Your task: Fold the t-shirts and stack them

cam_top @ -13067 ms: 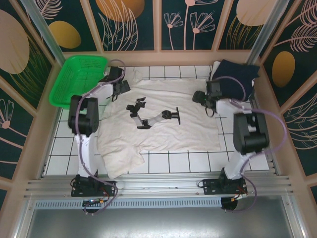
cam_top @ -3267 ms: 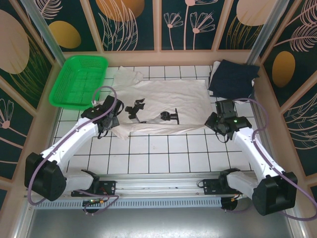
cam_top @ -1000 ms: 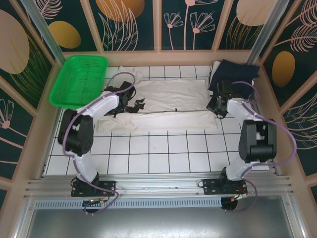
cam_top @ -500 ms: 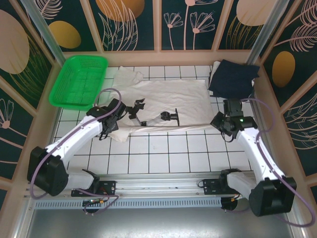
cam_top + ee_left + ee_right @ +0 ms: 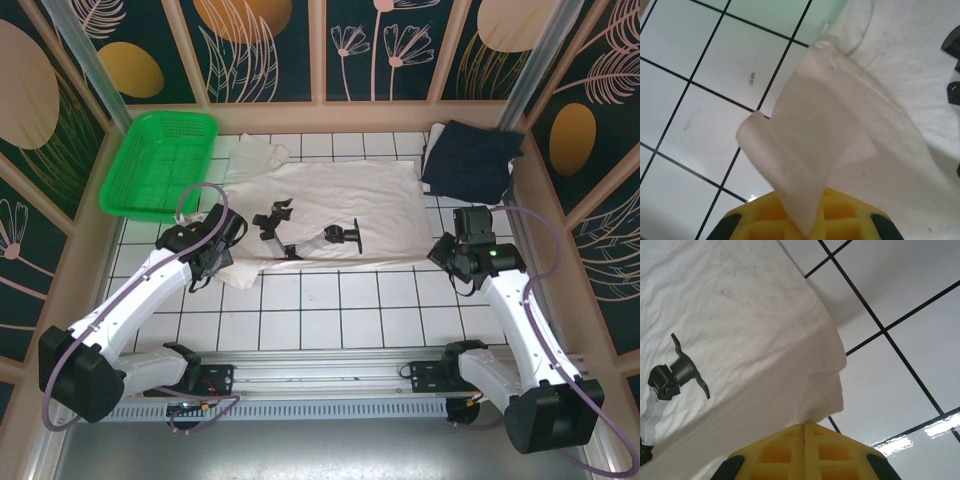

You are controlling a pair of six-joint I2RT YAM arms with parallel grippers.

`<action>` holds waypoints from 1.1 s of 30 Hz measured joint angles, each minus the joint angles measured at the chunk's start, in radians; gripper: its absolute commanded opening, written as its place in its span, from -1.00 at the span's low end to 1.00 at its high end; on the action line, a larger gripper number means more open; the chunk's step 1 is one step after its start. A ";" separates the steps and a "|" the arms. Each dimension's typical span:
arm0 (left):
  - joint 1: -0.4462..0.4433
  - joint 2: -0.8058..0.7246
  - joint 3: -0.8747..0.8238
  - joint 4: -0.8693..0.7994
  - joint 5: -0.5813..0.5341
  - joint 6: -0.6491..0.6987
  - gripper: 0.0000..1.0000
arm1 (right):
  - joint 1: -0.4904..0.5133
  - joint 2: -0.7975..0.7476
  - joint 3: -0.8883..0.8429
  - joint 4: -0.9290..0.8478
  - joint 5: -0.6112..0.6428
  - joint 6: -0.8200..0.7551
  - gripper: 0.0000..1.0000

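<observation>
left gripper [image 5: 805,226] clamped on cream t-shirt [image 5: 345,195] at its 8 o'clock corner; right gripper [image 5: 805,437] pinching the 4 o'clock corner; shirt lies flat mid-table on the tiles; navy t-shirt [image 5: 470,160] bunched at table's 1 o'clock corner

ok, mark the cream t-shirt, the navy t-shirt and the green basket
cream t-shirt [image 5: 378,193], top external view, plain cloth in its right half.
navy t-shirt [image 5: 470,160], top external view, middle of the pile.
green mesh basket [image 5: 160,165], top external view, bare mesh floor.
</observation>
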 measured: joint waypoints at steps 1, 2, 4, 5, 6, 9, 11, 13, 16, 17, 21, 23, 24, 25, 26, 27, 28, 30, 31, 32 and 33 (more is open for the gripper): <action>0.000 0.007 -0.006 0.001 0.002 0.001 -1.00 | 0.000 0.007 -0.002 0.002 0.000 0.000 -1.00; 0.000 0.023 -0.008 0.001 0.007 0.002 -1.00 | 0.000 0.018 -0.002 0.005 0.000 -0.002 -1.00; 0.000 0.072 -0.006 0.011 0.007 0.004 -1.00 | 0.000 0.055 -0.002 0.024 0.005 -0.005 -1.00; 0.000 0.108 -0.002 0.014 0.006 0.007 -1.00 | 0.000 0.076 -0.002 0.035 0.008 -0.008 -1.00; 0.000 0.138 0.005 0.016 0.005 0.011 -1.00 | -0.001 0.100 -0.002 0.050 0.012 -0.015 -1.00; 0.000 0.256 0.063 0.023 -0.014 0.026 -1.00 | -0.012 0.185 0.003 0.106 0.014 -0.029 -1.00; 0.000 0.333 0.127 0.027 -0.035 0.041 -1.00 | -0.024 0.257 0.014 0.142 0.014 -0.039 -1.00; 0.000 0.407 0.206 0.026 -0.061 0.053 -1.00 | -0.033 0.331 0.040 0.174 0.010 -0.051 -1.00; 0.007 0.523 0.334 0.021 -0.103 0.075 -1.00 | -0.043 0.454 0.105 0.219 0.010 -0.073 -1.00; 0.012 0.562 0.373 0.018 -0.116 0.084 -1.00 | -0.047 0.491 0.131 0.233 0.011 -0.080 -1.00; 0.037 0.690 0.483 0.012 -0.145 0.117 -1.00 | -0.056 0.597 0.208 0.269 0.015 -0.103 -1.00; 0.046 0.737 0.513 0.010 -0.152 0.129 -1.00 | -0.058 0.634 0.232 0.285 0.019 -0.111 -1.00; 0.050 0.755 0.524 0.008 -0.156 0.133 -1.00 | -0.059 0.652 0.241 0.291 0.019 -0.117 -1.00; 0.055 0.769 0.530 0.008 -0.161 0.136 -1.00 | -0.059 0.668 0.248 0.296 0.021 -0.123 -1.00; 0.059 0.779 0.534 0.008 -0.166 0.139 -1.00 | -0.059 0.679 0.250 0.302 0.022 -0.128 -1.00; 0.063 0.788 0.539 0.007 -0.171 0.143 -1.00 | -0.059 0.691 0.251 0.307 0.023 -0.133 -1.00; 0.067 0.795 0.543 0.007 -0.172 0.146 -1.00 | -0.060 0.700 0.251 0.309 0.023 -0.137 -1.00; 0.074 0.805 0.550 0.007 -0.174 0.154 -1.00 | -0.060 0.717 0.254 0.310 0.023 -0.146 -1.00; 0.077 0.812 0.557 0.007 -0.174 0.157 -1.00 | -0.060 0.726 0.259 0.310 0.023 -0.149 -1.00; 0.081 0.817 0.562 0.007 -0.174 0.160 -1.00 | -0.060 0.733 0.264 0.311 0.023 -0.153 -1.00; 0.082 0.824 0.570 0.007 -0.174 0.164 -0.93 | -0.060 0.740 0.269 0.311 0.023 -0.156 -1.00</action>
